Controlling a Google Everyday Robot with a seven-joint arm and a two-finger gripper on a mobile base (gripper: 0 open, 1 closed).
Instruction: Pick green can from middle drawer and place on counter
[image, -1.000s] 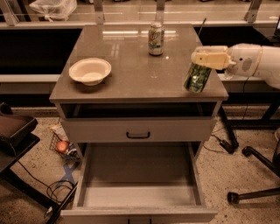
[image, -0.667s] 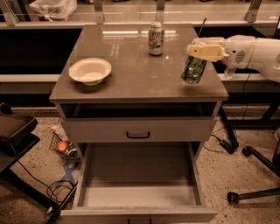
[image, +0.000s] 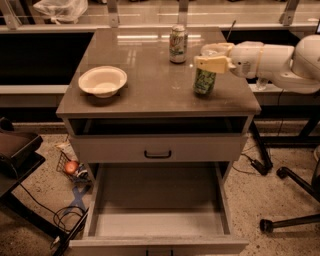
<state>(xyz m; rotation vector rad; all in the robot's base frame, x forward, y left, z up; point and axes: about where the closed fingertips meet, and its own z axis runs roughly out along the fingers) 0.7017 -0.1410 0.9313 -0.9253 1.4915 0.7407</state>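
Shifted inward from the right edge of the counter (image: 145, 95) and straightened: the green can (image: 203, 83), gripped by its top.

Reaching in from the right, the gripper (image: 210, 64) has its fingers closed on the can's top. The can is directly beneath it with its long axis upright, well above the empty middle drawer (image: 157, 195). Its base looks at or just above the counter, so release likely turns on a short straight descent. Count: one gripper, one green can, one taller pale can (image: 177, 44), one white bowl (image: 102, 81).

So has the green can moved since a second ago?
Yes: the green can, in the gripper over the counter, went left toward the pale can.
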